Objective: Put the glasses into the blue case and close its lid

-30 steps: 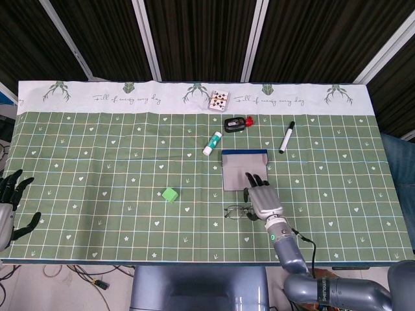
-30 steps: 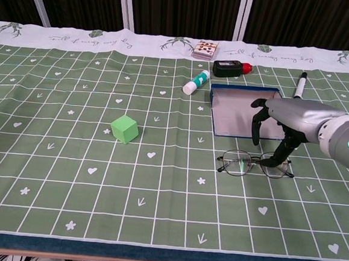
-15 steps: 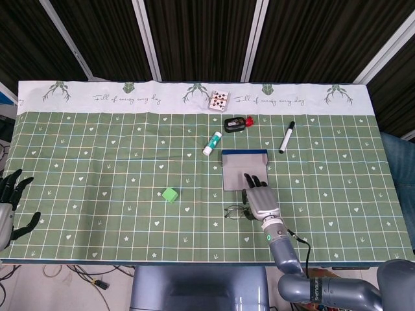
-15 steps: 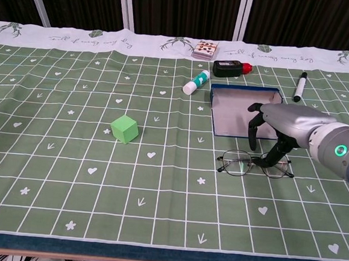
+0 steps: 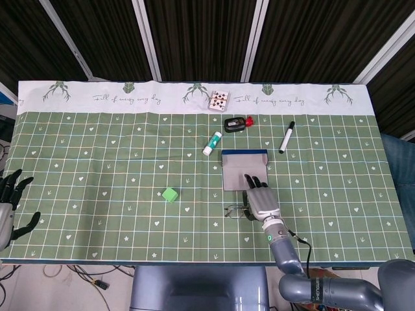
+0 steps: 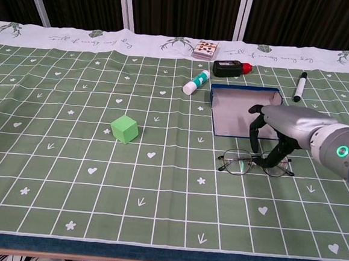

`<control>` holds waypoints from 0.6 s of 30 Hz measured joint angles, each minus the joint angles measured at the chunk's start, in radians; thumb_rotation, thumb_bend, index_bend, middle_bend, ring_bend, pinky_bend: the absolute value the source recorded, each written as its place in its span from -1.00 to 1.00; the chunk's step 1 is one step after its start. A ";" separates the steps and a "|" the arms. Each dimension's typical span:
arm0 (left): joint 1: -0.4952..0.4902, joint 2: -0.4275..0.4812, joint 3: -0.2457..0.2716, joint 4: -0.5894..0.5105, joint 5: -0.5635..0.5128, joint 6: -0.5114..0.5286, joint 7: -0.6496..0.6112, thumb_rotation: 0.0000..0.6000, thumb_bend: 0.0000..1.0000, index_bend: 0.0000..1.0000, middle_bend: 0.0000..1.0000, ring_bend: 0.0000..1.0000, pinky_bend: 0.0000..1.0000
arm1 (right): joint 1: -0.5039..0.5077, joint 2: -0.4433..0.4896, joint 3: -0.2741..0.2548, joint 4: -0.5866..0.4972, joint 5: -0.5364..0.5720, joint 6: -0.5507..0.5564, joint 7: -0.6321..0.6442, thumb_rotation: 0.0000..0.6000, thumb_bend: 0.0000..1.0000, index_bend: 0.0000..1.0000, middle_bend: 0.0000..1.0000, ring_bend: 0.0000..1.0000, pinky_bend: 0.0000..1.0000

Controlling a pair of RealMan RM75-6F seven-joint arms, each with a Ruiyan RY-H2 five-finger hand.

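R hand (image 6: 278, 128) fingers down on glasses (image 6: 244, 162) by open blue case (image 6: 233, 108)

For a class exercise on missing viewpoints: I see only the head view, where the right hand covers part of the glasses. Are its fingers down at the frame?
Observer: In the chest view the right hand arches over the glasses, and its fingers reach down to the lens on the robot's right. I cannot tell whether they grip it.
Operator: Does the whole frame show there?
Observer: Both lenses show, and the glasses lie just in front of the open blue case, apart from it.
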 measured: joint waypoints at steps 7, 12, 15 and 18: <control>0.000 0.000 0.000 -0.001 -0.003 -0.003 0.004 1.00 -0.38 -0.76 -1.00 -1.00 -1.00 | 0.003 -0.004 -0.003 0.004 0.003 -0.003 -0.001 1.00 -0.19 0.18 -0.95 -0.87 -0.58; 0.000 0.001 -0.002 -0.002 -0.006 -0.002 0.002 1.00 -0.38 -0.76 -1.00 -1.00 -1.00 | 0.007 -0.010 -0.002 0.017 0.012 -0.012 0.002 1.00 -0.01 0.26 -0.94 -0.86 -0.58; -0.001 0.000 -0.001 -0.002 -0.005 -0.003 0.003 1.00 -0.38 -0.76 -1.00 -1.00 -1.00 | 0.008 -0.011 -0.002 0.018 0.012 -0.012 0.002 1.00 0.09 0.30 -0.93 -0.85 -0.58; 0.000 0.000 -0.001 -0.002 -0.005 -0.003 0.002 1.00 -0.38 -0.76 -1.00 -1.00 -1.00 | 0.009 -0.013 0.000 0.021 0.016 -0.011 0.004 1.00 0.10 0.31 -0.93 -0.85 -0.58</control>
